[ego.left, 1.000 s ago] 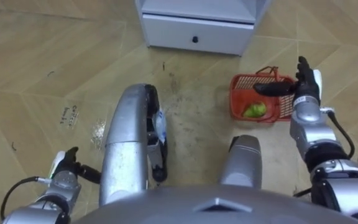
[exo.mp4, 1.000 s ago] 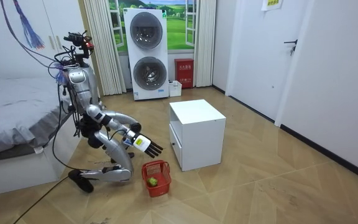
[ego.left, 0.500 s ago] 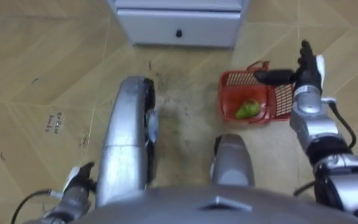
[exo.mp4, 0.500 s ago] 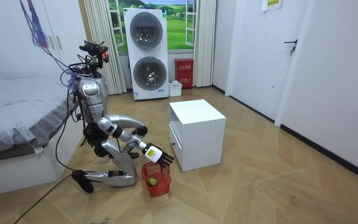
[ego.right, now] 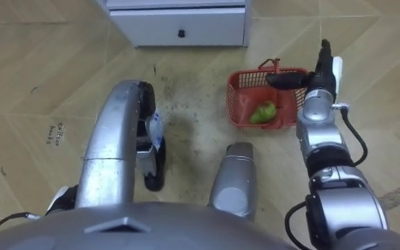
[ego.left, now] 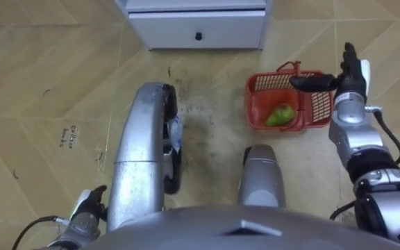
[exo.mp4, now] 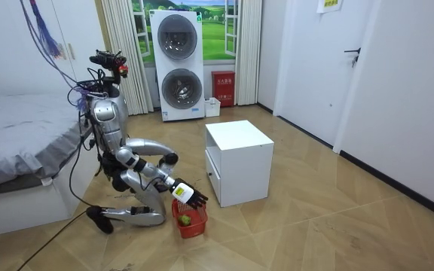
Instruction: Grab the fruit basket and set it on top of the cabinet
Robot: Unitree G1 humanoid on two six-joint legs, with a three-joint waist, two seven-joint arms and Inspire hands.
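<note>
Left eye view: the red basket [ego.left: 257,105] stands on the floor in the upper right of the frame, below the white cabinet [ego.left: 196,28], with a green fruit [ego.left: 280,114] inside. The right hand [ego.left: 350,82] hovers at the basket's right edge, fingers straight and thumb stretched over the rim; contact cannot be judged. The left hand [ego.left: 89,207] is at the lower left, and I cannot tell how its fingers stand.

Room view: the robot kneels low, left of centre, between the bed [exo.mp4: 13,135] and the cabinet, with its right hand over the basket.

Right eye view: the basket is again upper right, with the hand at its right edge.
</note>
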